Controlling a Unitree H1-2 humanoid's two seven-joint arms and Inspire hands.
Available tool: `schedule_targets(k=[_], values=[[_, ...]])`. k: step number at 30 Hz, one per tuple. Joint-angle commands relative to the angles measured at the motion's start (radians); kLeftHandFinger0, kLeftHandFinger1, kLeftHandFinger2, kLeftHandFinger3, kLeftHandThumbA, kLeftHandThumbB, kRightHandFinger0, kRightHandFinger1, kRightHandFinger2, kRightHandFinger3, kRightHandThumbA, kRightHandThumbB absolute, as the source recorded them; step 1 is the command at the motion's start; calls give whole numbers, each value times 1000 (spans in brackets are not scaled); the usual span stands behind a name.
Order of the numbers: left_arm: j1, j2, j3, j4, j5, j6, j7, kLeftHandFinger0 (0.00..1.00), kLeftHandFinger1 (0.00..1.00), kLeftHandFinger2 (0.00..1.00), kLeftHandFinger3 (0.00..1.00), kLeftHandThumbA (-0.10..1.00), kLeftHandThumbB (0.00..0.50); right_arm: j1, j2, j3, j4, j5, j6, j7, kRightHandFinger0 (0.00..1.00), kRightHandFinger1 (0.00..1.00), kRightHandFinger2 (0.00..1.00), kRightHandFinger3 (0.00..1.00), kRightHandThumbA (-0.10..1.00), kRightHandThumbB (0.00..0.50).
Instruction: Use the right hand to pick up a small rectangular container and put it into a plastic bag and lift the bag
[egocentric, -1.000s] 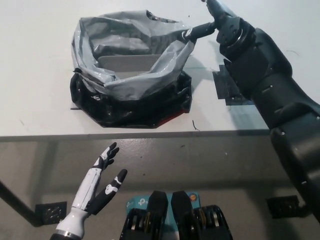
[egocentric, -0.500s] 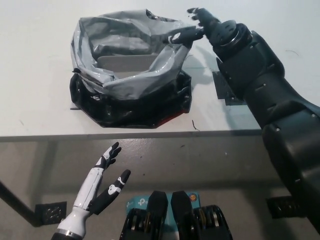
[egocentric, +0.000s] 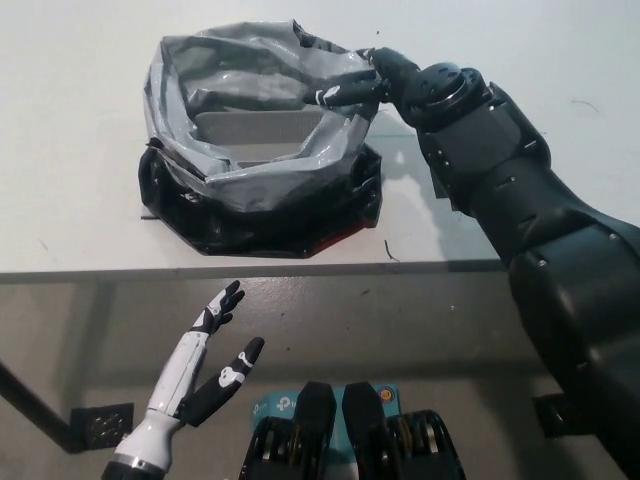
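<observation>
Right hand (egocentric: 385, 82) pinched the plastic bag (egocentric: 255, 150) at its thin, slippery rim; soft film would sag; left hand (egocentric: 205, 365) hung open below the tabletop (egocentric: 80, 230) edge

Bright, even light falls from above on the white table (egocentric: 80, 120), which reads nearly washed out at the top. The crumpled grey plastic bag (egocentric: 250, 170) shows glossy white streaks of glare along its folds and rim. A soft shadow lies on the table right of the bag, under the black right arm (egocentric: 520, 220). The floor below the table edge is dimmer. Focus is sharp throughout.
</observation>
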Motion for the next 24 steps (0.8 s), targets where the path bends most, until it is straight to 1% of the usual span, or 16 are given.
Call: schedule_targets(k=[1,2,3,4,5,6,7,8,9,10,14,17,19,21,23,24], values=[[-24,17,-1,-27,12,-16,1,1000,1000,1000,1000,790,242,-43,-7,55,0,-34,36,-92,1,38,306,964,196,255],[-24,17,-1,-27,10,-17,0,1000,1000,1000,1000,788,242,-44,-5,46,-1,-16,42,-119,0,59,345,981,121,257],[-23,16,-1,-28,8,-17,-1,1000,1000,1000,1000,781,248,-45,-6,54,-1,-21,37,-141,116,301,599,904,22,253],[-27,17,0,-25,8,-17,-1,1000,1000,1000,1000,781,248,-49,-8,60,-1,-25,35,-155,154,352,650,887,-12,253],[-33,17,0,-20,11,-20,2,1000,1000,1000,1000,783,248,-53,-10,58,-1,-20,33,-162,49,270,569,1000,-84,255],[-33,19,-1,-18,14,-24,2,1000,1000,1000,1000,785,247,-55,-12,56,-4,-16,33,-168,30,263,553,993,-97,263],[-33,19,-1,-18,14,-21,1,1000,1000,1000,1000,788,248,-55,-15,58,-8,-17,28,-171,80,395,668,882,-100,275],[-33,19,-1,-19,14,-19,0,1000,1000,1000,1000,789,249,-55,-15,60,-9,-17,27,-173,114,409,650,841,-100,273],[-32,19,-1,-21,8,-13,-4,1000,1000,1000,1000,785,248,-53,-18,63,-11,-18,26,-172,78,367,609,815,-100,274],[-32,17,-1,-21,10,-19,-1,1000,1000,1000,1000,775,245,-52,-21,64,-12,-18,30,-178,44,352,617,1000,-100,265],[-33,17,-1,-22,14,-20,1,1000,1000,1000,1000,780,251,-52,-24,58,-11,-5,27,-186,4,396,700,1000,-100,275],[-41,18,1,-16,10,-24,0,1000,1000,1000,1000,782,242,-61,-27,44,-11,11,19,-189,0,315,641,1000,-100,275],[-46,18,0,-13,10,-23,0,1000,1000,1000,1000,783,237,-67,-29,27,-15,26,15,-191,0,305,651,1000,-100,267],[-49,18,1,-7,10,-32,2,1000,1000,1000,1000,767,225,-79,-27,-14,-20,63,24,-197,0,263,642,1000,-100,232],[-52,18,1,-9,9,-28,2,1000,1000,1000,1000,765,230,-87,-30,-69,-32,111,6,-182,0,258,667,995,-100,162],[-52,18,1,-9,11,-27,2,1000,1000,1000,1000,765,235,-88,-30,-97,-35,136,-2,-177,0,267,686,873,-100,135]])
